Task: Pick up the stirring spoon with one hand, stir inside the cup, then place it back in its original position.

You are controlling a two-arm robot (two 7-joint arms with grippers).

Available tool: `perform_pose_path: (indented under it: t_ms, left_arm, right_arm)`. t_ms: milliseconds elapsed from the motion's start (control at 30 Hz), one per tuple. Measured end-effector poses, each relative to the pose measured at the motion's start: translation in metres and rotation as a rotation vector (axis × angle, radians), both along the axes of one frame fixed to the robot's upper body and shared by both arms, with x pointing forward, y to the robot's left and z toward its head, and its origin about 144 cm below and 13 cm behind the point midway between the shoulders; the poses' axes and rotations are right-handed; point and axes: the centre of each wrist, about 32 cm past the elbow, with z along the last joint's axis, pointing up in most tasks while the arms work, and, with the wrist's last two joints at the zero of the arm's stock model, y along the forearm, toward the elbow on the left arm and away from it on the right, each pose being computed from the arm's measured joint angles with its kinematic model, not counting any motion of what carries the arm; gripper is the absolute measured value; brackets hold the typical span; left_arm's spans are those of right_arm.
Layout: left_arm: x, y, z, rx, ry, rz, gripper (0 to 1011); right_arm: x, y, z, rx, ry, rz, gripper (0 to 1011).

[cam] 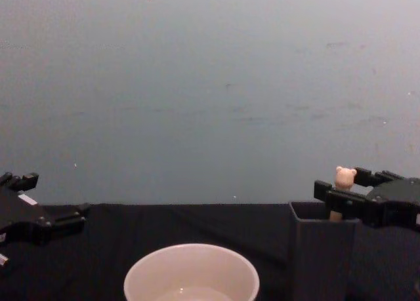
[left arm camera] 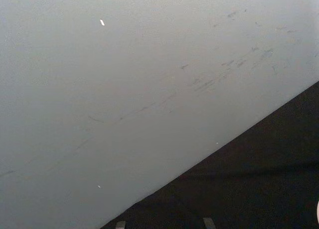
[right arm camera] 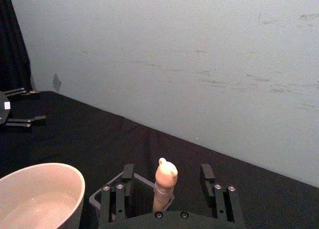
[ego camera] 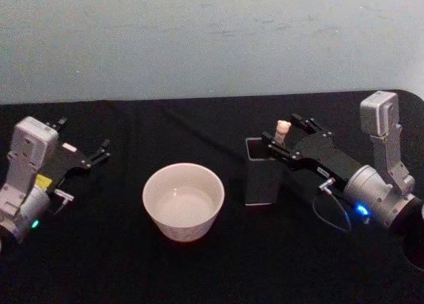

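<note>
Right pincer (ego camera: 283,133) hangs wide open, straddling the spoon (right arm camera: 166,175) handle, gripping nothing. The spoon stands in the holder (ego camera: 260,181), right of the cup (ego camera: 179,230). Best move: close squarely on the handle, then lift straight up. Left pincer (ego camera: 81,137) sits parked, open.

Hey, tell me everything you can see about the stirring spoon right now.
The stirring spoon stands roughly upright in the dark grey square holder, right of the cup. Its top is a cream-beige, plastic-looking handle ending in a tiny bear head with small ears; stem and bowl are hidden inside the holder. The right gripper is open, one finger on each side of the handle with gaps between, so nothing grips it yet.
</note>
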Motion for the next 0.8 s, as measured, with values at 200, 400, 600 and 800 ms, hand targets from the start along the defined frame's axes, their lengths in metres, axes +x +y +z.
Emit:
perform_pose_path:
  t_ms: [200,400,600,800]
  left_arm:
    - [0.0,0.0,0.0,0.0,0.0,0.0,1001]
    - [0.0,0.0,0.0,0.0,0.0,0.0,1001]
    - [0.0,0.0,0.0,0.0,0.0,0.0,1001]
    - [0.0,0.0,0.0,0.0,0.0,0.0,1001]
  right_arm:
    - [-0.0002,-0.0001,-0.0001,0.0,0.0,0.0,711]
    - [-0.0002,-0.0002,-0.0001,0.001,0.0,-0.001,509]
    - [-0.0002,-0.0002,-0.0001,0.001,0.0,-0.001,308]
    - [-0.0002,-0.0002,-0.0001,0.001,0.0,-0.001,222]
